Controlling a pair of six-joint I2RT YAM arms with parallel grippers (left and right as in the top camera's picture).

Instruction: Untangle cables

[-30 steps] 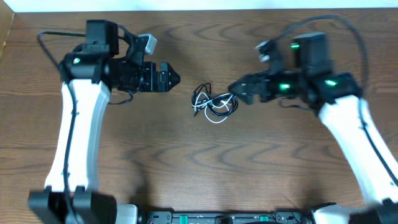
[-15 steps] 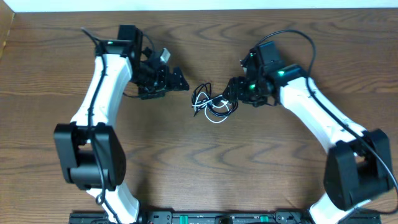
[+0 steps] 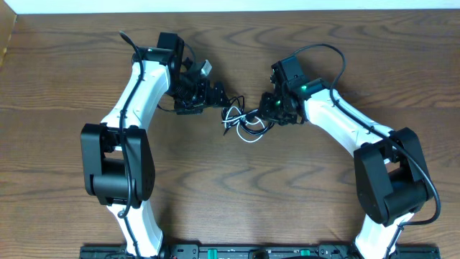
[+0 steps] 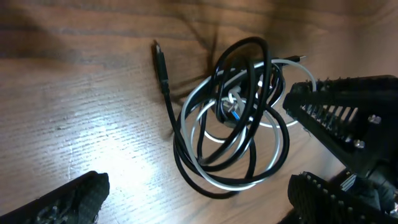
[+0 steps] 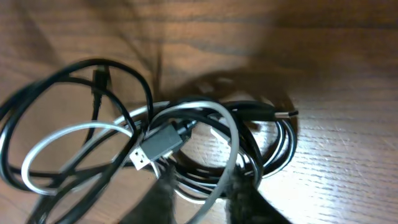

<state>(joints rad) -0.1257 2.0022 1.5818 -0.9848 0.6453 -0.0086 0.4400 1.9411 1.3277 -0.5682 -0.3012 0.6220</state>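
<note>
The cables lie in one small tangle at mid-table, one white cord looped among black ones. In the left wrist view the cables coil just ahead of my left gripper, whose fingers stand wide apart, empty and just short of the nearest loop. My left gripper sits at the tangle's upper left. My right gripper has come in from the right. Close up, my right gripper has its blurred fingers drawn in on the white cord, beside a grey USB plug.
The wooden table stretches around the tangle. A loose black plug end points away from the coil. The right gripper's ridged finger shows at the right of the left wrist view, against the coil.
Both arms have swung inward to the tangle. My right gripper's jaws went from wide open to drawn in on the white cord. The left gripper stayed open.
</note>
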